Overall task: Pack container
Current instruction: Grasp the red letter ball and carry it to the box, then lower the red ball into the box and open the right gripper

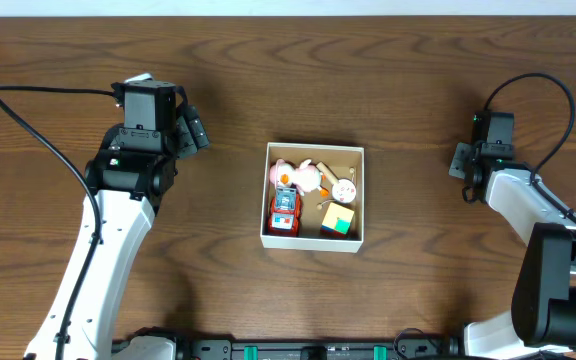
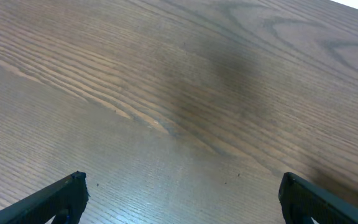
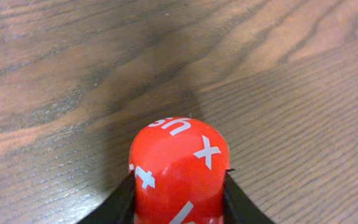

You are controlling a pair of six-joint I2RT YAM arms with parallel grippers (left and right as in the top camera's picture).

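Note:
The container (image 1: 313, 240) is a square shallow box with white walls and a brown inside, at the table's middle. It holds a pink toy (image 1: 304, 174), a red toy car (image 1: 285, 211), a yellow-green cube (image 1: 338, 221) and a small round toy (image 1: 344, 188). My left gripper (image 1: 194, 130) is open and empty, left of the box; its fingertips (image 2: 182, 196) hover over bare wood. My right gripper (image 1: 460, 163) is far right of the box. In the right wrist view it is shut on a red rounded toy (image 3: 179, 168) with white symbols.
Brown wood-grain table (image 1: 418, 90) all around the box. A black cable (image 1: 38, 120) loops off the left arm, another (image 1: 558, 95) off the right arm. The right arm's base (image 1: 558, 290) stands at the lower right.

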